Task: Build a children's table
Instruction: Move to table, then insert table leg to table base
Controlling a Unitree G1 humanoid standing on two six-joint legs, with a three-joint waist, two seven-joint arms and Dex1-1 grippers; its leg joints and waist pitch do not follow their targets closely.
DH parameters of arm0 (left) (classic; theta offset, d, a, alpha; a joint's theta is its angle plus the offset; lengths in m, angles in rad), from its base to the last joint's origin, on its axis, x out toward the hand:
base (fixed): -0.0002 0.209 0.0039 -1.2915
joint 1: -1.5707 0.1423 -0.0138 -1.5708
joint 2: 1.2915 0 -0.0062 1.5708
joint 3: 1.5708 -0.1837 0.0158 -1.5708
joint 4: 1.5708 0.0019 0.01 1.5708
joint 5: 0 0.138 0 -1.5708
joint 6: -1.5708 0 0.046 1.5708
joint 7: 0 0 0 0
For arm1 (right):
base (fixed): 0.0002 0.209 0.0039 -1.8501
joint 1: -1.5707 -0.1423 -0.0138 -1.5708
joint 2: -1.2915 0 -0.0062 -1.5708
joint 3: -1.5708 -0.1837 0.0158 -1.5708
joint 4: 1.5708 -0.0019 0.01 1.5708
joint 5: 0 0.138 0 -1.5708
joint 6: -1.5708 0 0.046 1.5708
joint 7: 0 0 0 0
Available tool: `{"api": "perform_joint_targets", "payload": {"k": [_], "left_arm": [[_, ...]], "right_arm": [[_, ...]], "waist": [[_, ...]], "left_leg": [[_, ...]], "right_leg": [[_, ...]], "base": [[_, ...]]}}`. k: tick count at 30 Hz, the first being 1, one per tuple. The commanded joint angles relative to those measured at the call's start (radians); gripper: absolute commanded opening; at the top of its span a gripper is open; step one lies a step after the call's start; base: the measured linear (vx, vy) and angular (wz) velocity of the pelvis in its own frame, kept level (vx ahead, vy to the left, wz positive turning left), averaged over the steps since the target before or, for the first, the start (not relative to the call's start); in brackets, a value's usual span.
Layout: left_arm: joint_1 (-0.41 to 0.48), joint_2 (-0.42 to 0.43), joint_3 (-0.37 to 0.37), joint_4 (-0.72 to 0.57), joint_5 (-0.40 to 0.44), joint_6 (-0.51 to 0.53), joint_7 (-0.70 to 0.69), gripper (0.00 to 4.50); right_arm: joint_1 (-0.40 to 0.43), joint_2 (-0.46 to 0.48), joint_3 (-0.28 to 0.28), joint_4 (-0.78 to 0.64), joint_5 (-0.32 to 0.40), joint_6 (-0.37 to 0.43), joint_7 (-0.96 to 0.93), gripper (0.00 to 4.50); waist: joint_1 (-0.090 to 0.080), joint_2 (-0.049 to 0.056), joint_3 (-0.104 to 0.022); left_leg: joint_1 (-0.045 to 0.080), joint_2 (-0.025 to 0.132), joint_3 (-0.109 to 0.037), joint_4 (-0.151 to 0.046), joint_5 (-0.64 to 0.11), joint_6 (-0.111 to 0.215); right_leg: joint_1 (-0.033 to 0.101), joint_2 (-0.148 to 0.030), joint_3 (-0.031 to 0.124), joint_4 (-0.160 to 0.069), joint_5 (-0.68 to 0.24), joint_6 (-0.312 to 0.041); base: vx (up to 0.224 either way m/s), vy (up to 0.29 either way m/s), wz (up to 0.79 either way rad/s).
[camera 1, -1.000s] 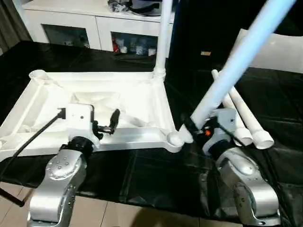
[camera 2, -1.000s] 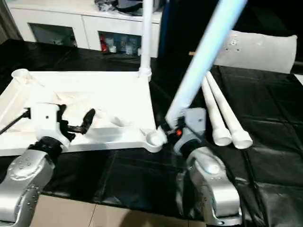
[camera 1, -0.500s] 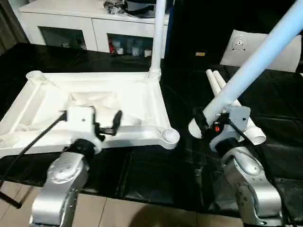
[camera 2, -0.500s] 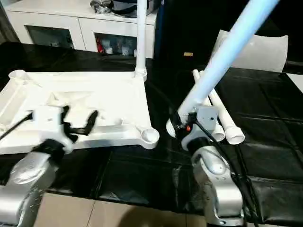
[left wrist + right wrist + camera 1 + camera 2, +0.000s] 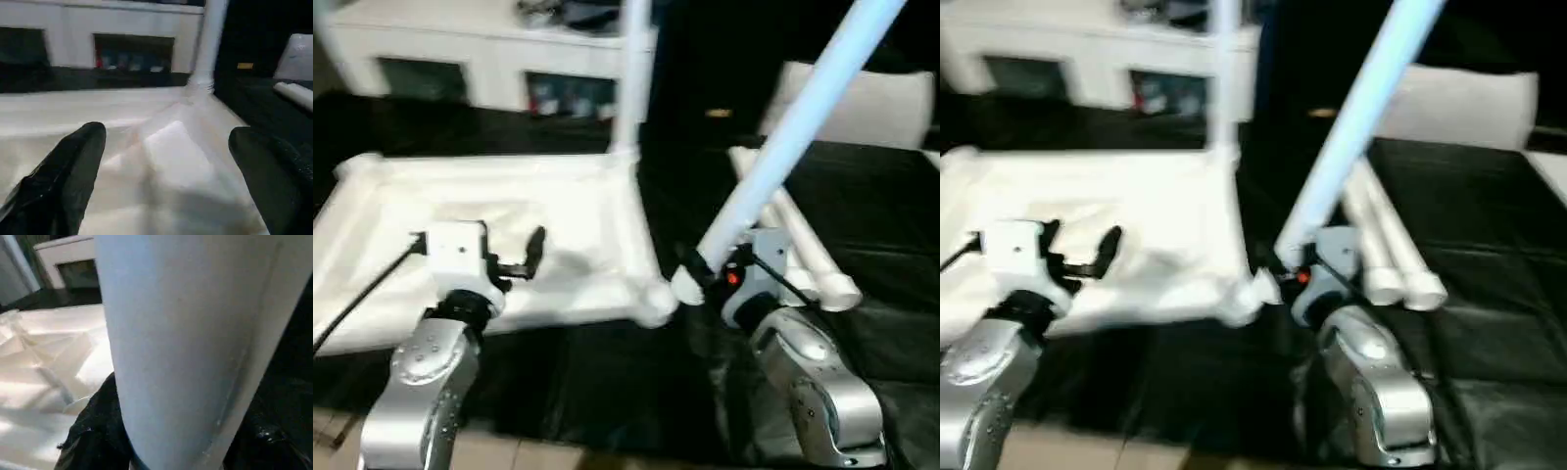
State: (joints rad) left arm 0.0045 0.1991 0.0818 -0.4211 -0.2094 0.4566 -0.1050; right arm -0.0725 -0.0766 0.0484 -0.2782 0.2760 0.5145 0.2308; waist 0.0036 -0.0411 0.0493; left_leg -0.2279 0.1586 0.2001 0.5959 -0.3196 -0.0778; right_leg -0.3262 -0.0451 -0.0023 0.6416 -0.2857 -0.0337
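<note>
The table top [image 5: 499, 206] is seen lying upside down on the black work surface [image 5: 891, 255], its ribbed underside facing up. One leg [image 5: 628, 78] is already stood upright in the far corner socket on the robot's right side.

A second leg [image 5: 793, 137] is gripped near its thick end by the right gripper [image 5: 690, 266], and is held tilted, rising away toward the upper right. Its lower end is placed just beside the near right corner socket [image 5: 653, 304]; whether the two are touching cannot be judged, since the view is blurred there.

The left gripper [image 5: 514, 257] is held over the near part of the table top with its fingers [image 5: 73, 161] spread wide and nothing between them.

Two more legs [image 5: 803, 245] are laid side by side on the work surface, to the right of the held leg. A white cabinet [image 5: 480, 59] is seen behind.
</note>
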Motion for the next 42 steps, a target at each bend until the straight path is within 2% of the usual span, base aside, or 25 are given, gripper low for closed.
{"api": "perform_joint_targets", "payload": {"k": [1, 2, 3, 4, 5, 6, 7, 8, 9, 10, 11, 12, 13, 14, 16, 17, 18, 19, 21, 23, 25, 27, 32, 39, 42], "left_arm": [[0.003, 0.001, -0.016, -0.018, 0.007, 0.009, -0.01, 4.5], [0.004, 0.003, -0.017, -0.019, 0.008, 0.007, -0.011, 4.5], [0.004, 0.003, -0.017, -0.019, 0.008, 0.007, -0.011, 4.5], [0.006, 0.005, -0.017, -0.02, 0.005, 0.011, -0.014, 4.5], [0.007, 0.005, -0.015, -0.021, 0.001, 0.012, -0.015, 4.5], [0.008, 0.002, -0.013, -0.024, -0.006, 0.013, -0.018, 4.5], [0.008, 0.005, -0.014, -0.026, -0.008, 0.018, -0.022, 4.5], [0.008, 0.005, -0.014, -0.026, -0.008, 0.018, -0.023, 4.5], [0.011, 0.009, -0.014, -0.027, -0.014, 0.022, -0.032, 4.5], [0.013, 0.016, -0.017, -0.029, -0.015, 0.022, -0.042, 4.5], [0.014, 0.02, -0.019, -0.03, -0.015, 0.021, -0.047, 4.5], [0.016, 0.026, -0.022, -0.03, -0.025, 0.021, -0.063, 4.5], [0.016, 0.033, -0.026, -0.029, -0.029, 0.02, -0.077, 4.5], [0.013, 0.046, -0.035, -0.027, -0.039, 0.027, -0.101, 4.5], [0.008, 0.057, -0.044, -0.023, -0.059, 0.036, -0.136, 4.5], [0.001, 0.067, -0.055, -0.019, -0.061, 0.04, -0.153, 4.5], [-0.017, 0.096, -0.08, -0.009, -0.07, 0.054, -0.206, 4.5], [-0.02, 0.102, -0.085, -0.007, -0.071, 0.054, -0.217, 4.5], [-0.037, 0.138, -0.111, 0.007, -0.077, 0.056, -0.278, 4.5], [-0.072, 0.224, -0.156, 0.047, -0.093, 0.075, -0.413, 4.5], [-0.08, 0.258, -0.171, 0.059, -0.099, 0.088, -0.465, 4.5], [-0.099, 0.347, -0.211, 0.074, -0.119, 0.092, -0.61, 4.5], [-0.157, 0.458, -0.247, 0.132, -0.135, 0.066, -0.799, 4.21], [-0.235, 0.496, -0.323, 0.285, -0.058, -0.012, -0.892, 3.7], [-0.263, 0.482, -0.345, 0.354, -0.042, -0.048, -0.913, 3.43]], "right_arm": [[0.007, -0.014, -0.005, -0.029, -0.015, -0.019, 0.004, 1.91], [0.012, -0.01, -0.007, -0.033, -0.013, -0.014, -0.001, 1.91], [0.012, -0.01, -0.007, -0.033, -0.013, -0.014, -0.001, 1.91], [0.016, -0.007, -0.007, -0.035, -0.014, -0.011, -0.004, 1.91], [0.021, -0.007, -0.006, -0.038, -0.016, -0.014, -0.005, 1.91], [0.029, -0.01, -0.003, -0.044, -0.017, -0.031, 0.001, 1.91], [0.034, -0.01, -0.004, -0.048, -0.015, -0.045, 0.004, 1.91], [0.035, -0.01, -0.004, -0.048, -0.015, -0.046, 0.004, 1.91], [0.041, -0.011, -0.004, -0.049, -0.011, -0.05, 0.005, 1.91], [0.043, -0.011, -0.005, -0.048, -0.012, -0.053, 0.003, 1.91], [0.044, -0.011, -0.005, -0.048, -0.012, -0.055, 0.002, 1.91], [0.045, -0.017, -0.005, -0.044, -0.034, -0.082, -0.004, 1.91], [0.046, -0.018, -0.012, -0.046, -0.03, -0.083, -0.001, 1.91], [0.045, -0.013, -0.025, -0.045, -0.031, -0.095, -0.008, 1.91], [0.042, -0.007, -0.038, -0.042, -0.036, -0.108, -0.023, 1.91], [0.041, -0.005, -0.043, -0.046, -0.027, -0.101, -0.021, 1.91], [0.041, 0.002, -0.047, -0.052, -0.005, -0.108, -0.01, 1.91], [0.041, 0.001, -0.046, -0.053, -0.007, -0.108, -0.012, 1.91], [0.037, -0.001, -0.042, -0.05, -0.009, -0.118, -0.008, 1.91], [0.016, -0.009, -0.045, -0.017, -0.031, -0.163, -0.014, 1.91], [0.008, -0.015, -0.045, -0.007, -0.043, -0.169, -0.023, 1.91], [-0.01, -0.052, -0.048, 0.002, -0.009, -0.078, 0.027, 1.91], [-0.032, -0.098, -0.035, 0.016, 0.012, -0.094, 0.122, 1.91], [-0.034, -0.116, -0.02, 0.023, 0.007, -0.106, 0.144, 1.91], [-0.023, -0.122, -0.002, 0.021, -0.01, -0.112, 0.153, 1.91]], "waist": [[0.039, -0.003, -0.056], [0.045, -0.007, -0.067], [0.063, 0.006, -0.074], [0.065, 0.024, -0.072], [0.056, 0.038, -0.062], [0.036, 0.087, -0.064], [-0.005, 0.103, -0.065], [-0.003, 0.08, -0.071], [0.007, 0.084, -0.078], [0.025, 0.071, -0.075], [0.034, 0.056, -0.076], [0.037, 0.05, -0.073], [0.046, 0.035, -0.081], [0.046, 0.033, -0.079], [0.041, 0.043, -0.058], [0.038, 0.043, -0.056], [0.037, 0.044, -0.051], [0.035, 0.04, -0.044], [0.033, 0.038, -0.038], [0.034, 0.041, -0.039], [0.027, 0.041, -0.041], [0.027, 0.033, -0.043], [0.031, 0.044, -0.049], [0.034, 0.048, -0.058], [0.035, 0.047, -0.056]], "left_leg": [[-0.095, -0.031, -0.021, 0.017, -0.071, 0.098], [-0.14, -0.024, -0.048, 0.071, -0.036, 0.11], [-0.221, 0.012, -0.102, 0.124, 0.043, 0.092], [-0.239, 0.027, -0.124, 0.089, 0.126, 0.049], [-0.209, 0.032, -0.121, 0.026, 0.184, 0.048], [-0.131, 0.048, -0.127, -0.043, 0.255, 0.086], [-0.05, 0.146, -0.221, -0.048, 0.343, 0.251], [-0.026, 0.173, -0.228, -0.027, 0.396, 0.327], [-0.045, 0.163, -0.228, 0.003, 0.687, 0.395], [-0.088, 0.101, -0.175, 0.021, 0.798, 0.358], [-0.101, 0.062, -0.139, 0.04, 0.767, 0.301], [-0.137, 0.013, -0.11, 0.028, 0.641, 0.199], [-0.146, 0.014, -0.1, 0.013, 0.495, 0.12], [-0.146, 0.017, -0.099, 0.003, 0.409, 0.09], [-0.14, 0.03, -0.1, -0.043, 0.07, 0.008], [-0.138, 0.031, -0.098, -0.049, 0.016, -0.007], [-0.129, 0.038, -0.097, -0.058, -0.073, -0.016], [-0.13, 0.039, -0.093, -0.065, -0.142, -0.02], [-0.123, 0.04, -0.089, -0.073, -0.22, -0.028], [-0.122, 0.041, -0.089, -0.075, -0.229, -0.038], [-0.132, 0.042, -0.087, -0.08, -0.185, -0.045], [-0.133, 0.04, -0.086, -0.08, -0.166, -0.034], [-0.13, 0.042, -0.078, -0.075, -0.105, -0.021], [-0.128, 0.045, -0.068, -0.073, -0.041, -0.013], [-0.127, 0.046, -0.065, -0.074, -0.045, -0.014]], "right_leg": [[0.132, -0.114, 0.134, -0.113, 0.07, -0.31], [0.174, -0.152, 0.172, -0.12, 0.121, -0.364], [0.21, -0.195, 0.189, -0.105, 0.328, -0.411], [0.179, -0.14, 0.122, -0.072, 0.505, -0.383], [0.131, -0.089, 0.057, -0.063, 0.48, -0.332], [0.069, -0.009, -0.036, -0.044, 0.274, -0.206], [-0.044, 0.001, -0.053, 0.058, 0.029, -0.093], [-0.07, -0.03, -0.034, 0.052, -0.003, -0.048], [-0.083, -0.062, -0.009, 0.047, 0.113, 0.017], [-0.069, -0.071, 0.001, -0.004, 0.229, 0.032], [-0.06, -0.081, 0.011, -0.036, 0.301, 0.01], [-0.024, -0.084, 0.026, -0.028, 0.425, -0.04], [0.001, -0.08, 0.028, -0.03, 0.496, -0.05], [0.005, -0.078, 0.027, -0.031, 0.487, -0.058], [0.007, -0.075, 0.02, -0.059, 0.223, -0.088], [0.01, -0.075, 0.021, -0.065, 0.155, -0.09], [0.0, -0.074, 0.025, -0.075, 0.04, -0.091], [-0.005, -0.075, 0.028, -0.084, -0.087, -0.082], [-0.017, -0.077, 0.032, -0.1, -0.274, -0.058], [-0.026, -0.081, 0.033, -0.108, -0.349, -0.04], [-0.023, -0.074, 0.03, -0.1, -0.284, -0.04], [-0.021, -0.071, 0.029, -0.097, -0.249, -0.046], [-0.023, -0.071, 0.028, -0.086, -0.123, -0.1], [-0.014, -0.069, 0.024, -0.071, 0.055, -0.137], [-0.012, -0.071, 0.024, -0.073, 0.055, -0.143]], "base": [[0.132, 0.0, -0.21], [0.138, 0.025, 0.0], [0.138, 0.025, 0.0], [0.112, 0.031, -0.15], [-0.067, 0.037, -0.1], [-0.067, 0.037, -0.1], [0.0, 0.0, 0.0], [0.12, 0.035, 0.0], [0.12, 0.035, 0.0], [0.073, 0.043, 0.13], [0.0, 0.0, 0.0], [0.0, 0.0, 0.0], [0.0, 0.0, 0.0], [-0.057, -0.043, -0.02], [-0.063, -0.047, -0.03], [-0.075, -0.055, -0.01], [-0.075, -0.055, -0.01], [-0.079, -0.051, 0.02], [-0.086, -0.048, 0.0], [-0.074, -0.035, -0.01], [-0.059, -0.023, -0.03], [0.0, 0.0, 0.0], [0.0, 0.0, 0.0], [0.0, 0.0, 0.0], [0.0, 0.0, 0.0]]}}
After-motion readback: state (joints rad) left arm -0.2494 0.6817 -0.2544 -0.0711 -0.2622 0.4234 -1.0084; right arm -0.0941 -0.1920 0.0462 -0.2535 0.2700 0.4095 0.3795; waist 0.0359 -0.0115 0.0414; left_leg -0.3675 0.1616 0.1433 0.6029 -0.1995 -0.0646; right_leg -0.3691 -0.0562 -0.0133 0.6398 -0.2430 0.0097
